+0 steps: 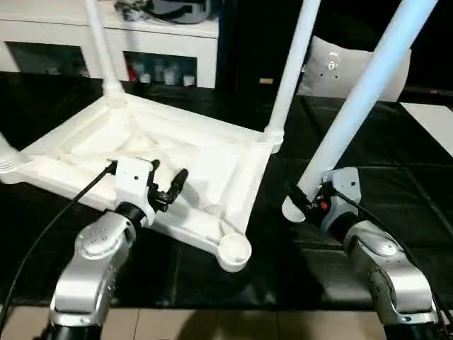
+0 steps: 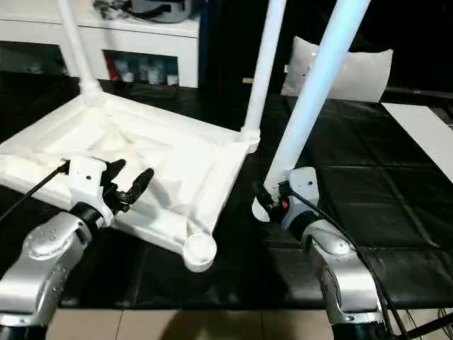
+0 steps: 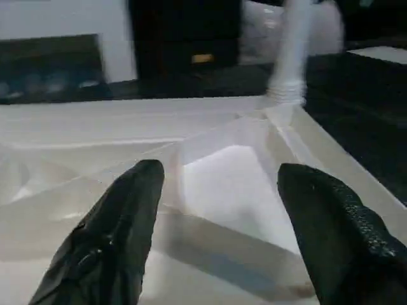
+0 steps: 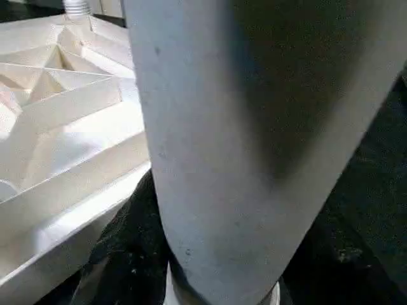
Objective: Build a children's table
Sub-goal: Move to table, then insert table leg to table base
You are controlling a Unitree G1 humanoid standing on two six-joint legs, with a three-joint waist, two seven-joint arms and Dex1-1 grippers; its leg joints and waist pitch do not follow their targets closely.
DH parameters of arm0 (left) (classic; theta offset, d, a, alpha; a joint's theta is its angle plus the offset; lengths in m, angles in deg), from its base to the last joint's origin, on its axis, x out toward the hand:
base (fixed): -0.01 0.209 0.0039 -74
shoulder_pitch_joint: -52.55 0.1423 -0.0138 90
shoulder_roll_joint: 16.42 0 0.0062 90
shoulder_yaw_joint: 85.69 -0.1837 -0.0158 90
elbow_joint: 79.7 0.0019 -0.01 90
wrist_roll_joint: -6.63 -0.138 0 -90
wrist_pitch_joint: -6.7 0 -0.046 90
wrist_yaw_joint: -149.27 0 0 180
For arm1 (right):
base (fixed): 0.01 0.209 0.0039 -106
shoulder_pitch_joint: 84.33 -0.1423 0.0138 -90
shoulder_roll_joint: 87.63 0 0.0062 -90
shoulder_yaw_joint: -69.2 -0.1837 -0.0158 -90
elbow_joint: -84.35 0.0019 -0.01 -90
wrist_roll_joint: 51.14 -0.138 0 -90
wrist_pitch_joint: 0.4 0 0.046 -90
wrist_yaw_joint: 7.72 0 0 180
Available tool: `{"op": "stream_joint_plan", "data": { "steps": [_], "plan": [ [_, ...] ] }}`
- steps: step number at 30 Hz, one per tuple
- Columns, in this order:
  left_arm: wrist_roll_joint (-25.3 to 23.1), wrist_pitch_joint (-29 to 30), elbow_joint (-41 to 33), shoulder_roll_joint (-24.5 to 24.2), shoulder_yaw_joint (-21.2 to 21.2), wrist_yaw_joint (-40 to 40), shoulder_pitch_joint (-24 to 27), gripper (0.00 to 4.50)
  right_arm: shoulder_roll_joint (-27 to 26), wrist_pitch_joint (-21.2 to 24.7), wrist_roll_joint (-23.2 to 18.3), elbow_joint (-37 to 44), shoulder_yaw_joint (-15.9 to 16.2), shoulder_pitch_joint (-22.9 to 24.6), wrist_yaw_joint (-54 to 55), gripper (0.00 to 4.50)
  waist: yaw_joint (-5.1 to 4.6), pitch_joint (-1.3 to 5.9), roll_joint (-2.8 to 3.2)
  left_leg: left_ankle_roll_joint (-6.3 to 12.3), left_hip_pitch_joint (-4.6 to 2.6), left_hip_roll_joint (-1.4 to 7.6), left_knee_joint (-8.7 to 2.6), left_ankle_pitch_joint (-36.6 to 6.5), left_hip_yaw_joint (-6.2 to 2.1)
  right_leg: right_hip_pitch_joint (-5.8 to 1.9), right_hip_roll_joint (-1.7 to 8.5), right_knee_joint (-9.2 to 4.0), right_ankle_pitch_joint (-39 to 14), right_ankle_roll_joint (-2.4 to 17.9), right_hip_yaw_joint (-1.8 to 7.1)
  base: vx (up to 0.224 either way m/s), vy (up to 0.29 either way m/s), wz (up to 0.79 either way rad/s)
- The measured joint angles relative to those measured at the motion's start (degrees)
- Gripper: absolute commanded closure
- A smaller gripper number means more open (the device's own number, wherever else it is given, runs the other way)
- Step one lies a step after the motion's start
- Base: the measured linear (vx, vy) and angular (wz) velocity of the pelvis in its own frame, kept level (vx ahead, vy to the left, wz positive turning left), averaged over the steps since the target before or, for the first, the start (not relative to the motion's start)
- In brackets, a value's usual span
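Upturned ribbed white table top [image 1: 177, 152] — one socket [image 1: 234, 249] empty

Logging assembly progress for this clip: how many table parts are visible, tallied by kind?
Table top: 1
Legs standing in corner sockets: 3
Leg held in right gripper: 1
Empty corner socket: 1
Total table parts: 5 (top plus 4 legs)

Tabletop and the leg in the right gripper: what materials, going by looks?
Tabletop: likely moulded plastic, white, slight sheen; moulded ribs and round corner socket point that way. Leg in the right gripper: smooth white tube, probably plastic; painted metal can't be ruled out.
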State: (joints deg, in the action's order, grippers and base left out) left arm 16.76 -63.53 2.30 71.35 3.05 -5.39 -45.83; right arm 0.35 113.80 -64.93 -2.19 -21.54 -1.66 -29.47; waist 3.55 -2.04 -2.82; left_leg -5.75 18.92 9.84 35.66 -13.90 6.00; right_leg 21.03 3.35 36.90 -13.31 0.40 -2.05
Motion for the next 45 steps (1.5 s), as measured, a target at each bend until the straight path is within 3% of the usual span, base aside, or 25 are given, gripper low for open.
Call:
{"op": "stream_joint_plan", "data": {
  "steps": [8, 13, 15, 17, 19, 23, 24, 27, 32, 45],
  "plan": [
    [1.43, 1.00, 4.78, -5.44, -6.11, 13.81, -3.74, 0.46, 1.40, -0.22, -1.63, -2.24, -1.15, -1.74, -3.21, 2.63, -0.02, -0.52, 0.84, -0.17, 0.14, 0.38, -0.23, 0.73, 0.51, 0.36, -0.01, 0.15, 0.42, -0.05, -0.03, -0.022, 0.000, 0.00],
    [1.63, 0.85, 8.77, -13.09, -9.81, 28.21, -9.54, 0.46, 3.55, -0.15, -3.53, -2.71, -0.51, -3.05, -9.60, 2.63, 0.00, -0.53, 0.90, -0.26, 0.21, 0.36, -0.84, 1.05, 0.65, 0.68, -0.03, 0.08, 0.53, 0.15, -0.02, 0.000, 0.000, 0.00],
    [1.65, 0.22, 9.93, -13.72, -10.50, 31.07, -10.56, 0.83, 4.09, -0.18, -3.74, -2.88, 0.03, -3.31, -11.39, 2.63, 0.01, -0.53, 0.89, -0.26, 0.29, 0.37, -0.95, 1.06, 0.66, 0.80, -0.03, 0.08, 0.49, 0.20, -0.05, 0.000, 0.000, 0.00],
    [1.68, -0.59, 11.80, -15.30, -11.96, 34.87, -12.20, 0.82, 4.76, -0.16, -4.26, -3.67, 0.76, -3.45, -13.51, 2.63, 0.09, -0.55, 0.86, -0.26, 0.34, 0.40, -1.03, 1.10, 0.66, 0.87, -0.05, 0.08, 0.46, 0.24, -0.10, 0.000, 0.000, 0.00],
    [1.61, -1.73, 13.52, -16.97, -12.34, 38.20, -14.09, 1.19, 5.06, -0.09, -4.84, -4.22, 0.89, -3.44, -15.21, 2.63, 0.15, -0.55, 0.89, -0.26, 0.37, 0.40, -1.09, 1.12, 0.67, 0.92, -0.05, 0.08, 0.46, 0.25, -0.10, 0.000, 0.000, 0.00],
    [0.87, -4.08, 17.20, -17.56, -14.68, 43.18, -17.58, 1.37, 5.29, -0.08, -6.43, -4.35, 0.91, -3.52, -17.34, 2.63, 0.47, -0.56, 0.93, -0.28, 0.35, 0.40, -1.10, 1.14, 0.70, 0.91, -0.03, 0.06, 0.46, 0.25, -0.07, 0.000, 0.000, 0.00],
    [-0.02, -5.04, 18.70, -17.62, -16.10, 44.74, -18.51, 1.64, 5.34, -0.04, -6.61, -4.36, 0.84, -3.54, -17.62, 2.63, 0.60, -0.57, 0.94, -0.29, 0.36, 0.40, -1.10, 1.14, 0.70, 0.91, -0.03, 0.06, 0.46, 0.26, -0.08, 0.000, 0.000, 0.00],
    [-3.01, -7.78, 22.29, -17.72, -19.55, 48.42, -20.06, 1.77, 5.48, 0.01, -7.06, -4.28, 0.65, -3.77, -18.43, 2.63, 1.11, -0.63, 1.04, -0.31, 0.33, 0.41, -1.12, 1.16, 0.71, 0.91, -0.03, 0.06, 0.47, 0.27, -0.07, 0.000, 0.000, 0.00],
    [-6.64, -13.32, 27.90, -17.70, -23.31, 52.07, -23.53, 2.23, 6.35, 0.03, -7.17, -4.09, 0.67, -3.56, -19.65, 2.63, 1.49, -0.75, 1.35, -0.35, 0.33, 0.43, -1.14, 1.18, 0.71, 0.91, -0.04, 0.06, 0.47, 0.27, -0.08, 0.000, 0.000, 0.00],
    [-11.13, -21.90, 38.96, -15.49, -26.27, 55.59, -29.15, 3.49, 6.92, 0.26, -8.16, -3.32, 0.80, -1.68, -20.66, 2.63, 1.53, -0.91, 1.77, -0.43, 0.32, 0.45, -1.20, 1.22, 0.72, 0.91, -0.04, 0.04, 0.47, 0.29, -0.10, 0.000, 0.000, 0.00]
  ]
}}
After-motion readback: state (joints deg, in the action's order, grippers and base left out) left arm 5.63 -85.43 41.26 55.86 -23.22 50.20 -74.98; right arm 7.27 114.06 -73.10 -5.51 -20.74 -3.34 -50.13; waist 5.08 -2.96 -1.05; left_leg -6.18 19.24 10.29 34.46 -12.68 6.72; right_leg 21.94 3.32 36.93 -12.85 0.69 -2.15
